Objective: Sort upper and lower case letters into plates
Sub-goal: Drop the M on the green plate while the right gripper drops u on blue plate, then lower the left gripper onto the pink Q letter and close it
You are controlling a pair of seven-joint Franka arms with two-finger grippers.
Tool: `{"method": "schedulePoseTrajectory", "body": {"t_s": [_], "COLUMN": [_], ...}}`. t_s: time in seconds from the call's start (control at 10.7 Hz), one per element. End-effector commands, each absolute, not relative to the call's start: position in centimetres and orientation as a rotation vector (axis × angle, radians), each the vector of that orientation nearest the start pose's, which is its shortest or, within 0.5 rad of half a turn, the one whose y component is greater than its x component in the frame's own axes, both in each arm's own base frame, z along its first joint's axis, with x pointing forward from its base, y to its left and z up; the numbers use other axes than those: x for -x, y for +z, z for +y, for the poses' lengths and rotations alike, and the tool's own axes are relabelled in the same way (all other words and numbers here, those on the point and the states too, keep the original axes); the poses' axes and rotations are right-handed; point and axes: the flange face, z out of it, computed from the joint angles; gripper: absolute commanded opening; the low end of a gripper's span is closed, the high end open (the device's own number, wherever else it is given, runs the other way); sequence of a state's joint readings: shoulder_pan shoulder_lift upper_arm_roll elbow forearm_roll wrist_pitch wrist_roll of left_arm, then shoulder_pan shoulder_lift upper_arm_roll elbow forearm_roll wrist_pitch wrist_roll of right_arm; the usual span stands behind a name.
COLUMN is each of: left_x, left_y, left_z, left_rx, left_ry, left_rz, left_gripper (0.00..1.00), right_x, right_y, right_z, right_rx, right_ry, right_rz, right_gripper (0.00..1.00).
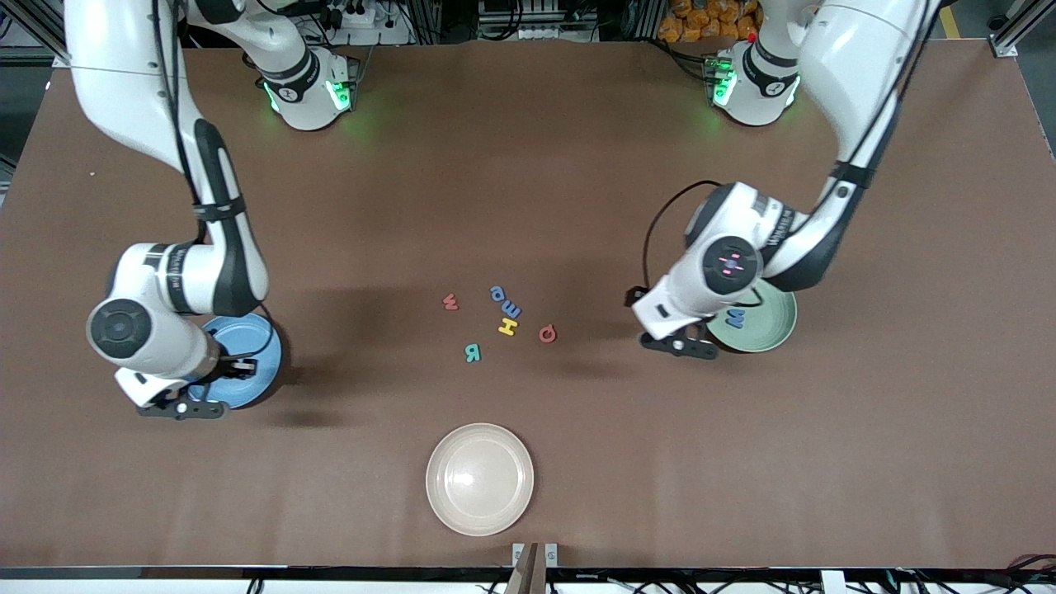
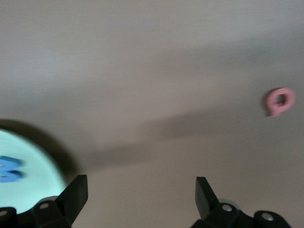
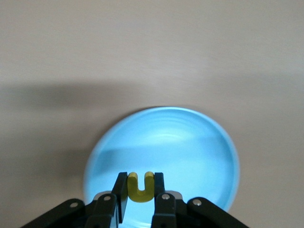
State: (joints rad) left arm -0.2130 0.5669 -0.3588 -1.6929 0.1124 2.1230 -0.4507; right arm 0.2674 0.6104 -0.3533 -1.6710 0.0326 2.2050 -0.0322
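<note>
My right gripper [image 3: 141,178] hangs over the blue plate [image 3: 190,142], shut on a small yellow letter U [image 3: 141,187]; in the front view it [image 1: 237,365] covers part of that plate [image 1: 262,351]. My left gripper [image 2: 141,183] is open and empty over bare table beside the pale green plate [image 1: 775,326]. A blue letter M [image 1: 734,318] lies in that plate. Loose letters lie mid-table: a red w [image 1: 450,302], two blue ones [image 1: 500,292] [image 1: 513,309], a yellow H [image 1: 506,327], a red Q [image 1: 547,333] and a teal R [image 1: 472,353].
A cream-white round plate [image 1: 479,478] sits nearest the front camera, near the table's front edge. Both arm bases stand along the table's back edge.
</note>
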Motion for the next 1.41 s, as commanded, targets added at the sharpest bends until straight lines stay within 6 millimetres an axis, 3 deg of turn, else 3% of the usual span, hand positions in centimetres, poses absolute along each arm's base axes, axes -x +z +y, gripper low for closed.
{"method": "schedulePoseTrajectory", "body": {"t_s": [0.0, 0.09, 0.37, 0.75, 0.94, 1.03, 1.31], "left_x": [-57.7, -56.9, -55.2, -56.0, -55.7, -55.8, -55.6], "left_y": [25.0, 24.4, 21.8, 21.3, 21.0, 20.0, 17.2], "left_z": [-38.1, -39.6, -43.8, -47.0, -48.5, -48.8, -49.7], "left_rx": [3.187, 3.177, 3.137, 3.132, 3.060, 3.071, 3.078], "left_ry": [0.243, 0.244, 0.159, 0.019, -0.206, -0.249, -0.332], "left_rz": [-0.015, -0.105, -0.315, -0.239, 0.252, 0.382, 0.636], "left_gripper": [1.00, 1.00, 1.00, 1.00, 1.00, 1.00, 1.00], "right_x": [-67.0, -66.8, -66.5, -66.0, -65.9, -65.8, -65.5], "right_y": [26.0, 26.1, 25.8, 26.2, 26.8, 27.6, 28.7], "right_z": [-6.7, -6.9, -7.0, -7.1, -6.6, -5.4, -4.8], "right_rx": [3.304, 3.301, 3.295, 3.284, 3.271, 3.260, 3.253], "right_ry": [0.125, 0.147, 0.200, 0.230, 0.236, 0.261, 0.271], "right_rz": [-0.005, -0.004, -0.009, -0.006, 0.018, 0.016, 0.047], "right_gripper": [0.59, 1.00, 1.00, 1.00, 1.00, 1.00, 1.00]}}
